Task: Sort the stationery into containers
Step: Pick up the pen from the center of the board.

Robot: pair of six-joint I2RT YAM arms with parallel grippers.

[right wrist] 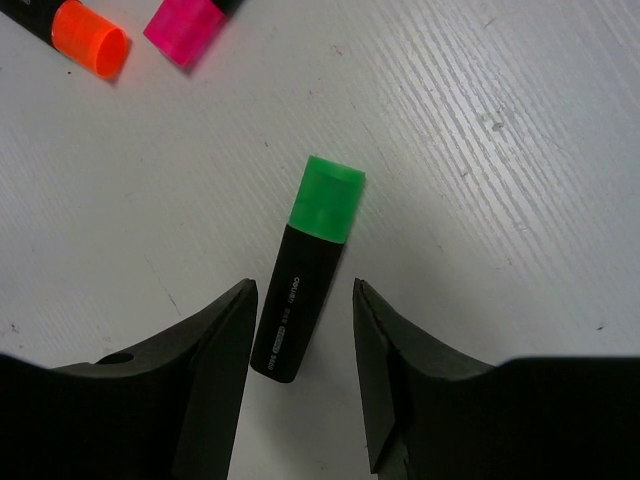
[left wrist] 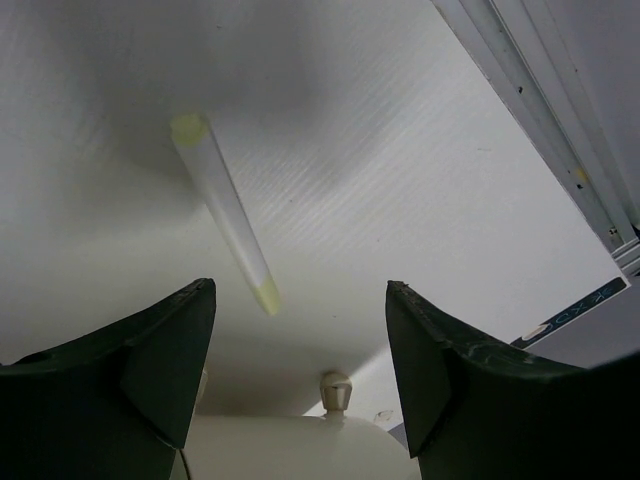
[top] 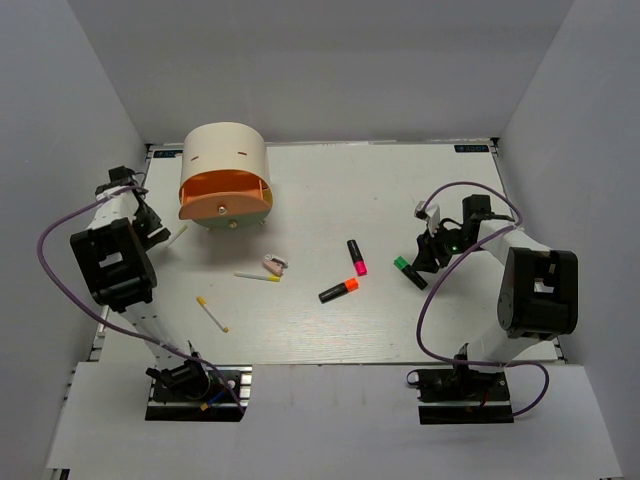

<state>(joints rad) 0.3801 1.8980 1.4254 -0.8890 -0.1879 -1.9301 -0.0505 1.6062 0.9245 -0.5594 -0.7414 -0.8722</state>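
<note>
Finding: the right pincer (right wrist: 302, 288) hangs low over the green marker (right wrist: 300, 280), jaws partly open and holding nothing. The black end of the marker lies in the gap between the two jaws, with the green cap pointing away from the wrist. Its long axis runs nearly in line with the pincer's reach, tilted a little, so the jaws would close across the narrow width of the body and not along its length. The body sits off centre in the gap, close to one jaw and clear of the other; whether it touches the nearer jaw cannot be told. The marker rests flat on the right part of the surface (top: 450, 320), just right of the pink marker (top: 357, 257) and the orange marker (top: 339, 290), and the right arm is plainly the nearer one. The organiser (top: 225, 170) stands at the far left, well apart from it. The left pincer (left wrist: 300, 290) is wide open and empty; a pale stick (left wrist: 225, 215) lies ahead of it, beyond the jaw tips and slanting across the line of reach, near the organiser's left side. Judgement: the right pincer is nearly placed to grasp, needing only a small sideways correction to centre the marker before closing.
</note>
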